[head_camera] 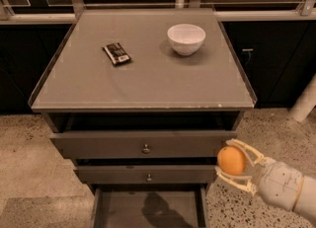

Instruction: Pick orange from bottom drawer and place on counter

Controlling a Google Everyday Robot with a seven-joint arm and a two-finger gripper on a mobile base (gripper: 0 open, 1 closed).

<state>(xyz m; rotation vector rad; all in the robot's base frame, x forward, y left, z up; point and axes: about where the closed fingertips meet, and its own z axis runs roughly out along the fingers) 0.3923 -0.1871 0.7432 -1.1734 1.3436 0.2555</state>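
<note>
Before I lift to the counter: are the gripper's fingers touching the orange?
Touching. The camera view shows the gripper, right of the drawers, its fingers pressed against the orange above and below.

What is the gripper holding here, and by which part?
The gripper holds the orange, jaws closed on its top and underside, above and right of the bottom drawer.

The claw (225, 159) holds the orange (231, 160) right of open bottom drawer (170, 216).
</note>
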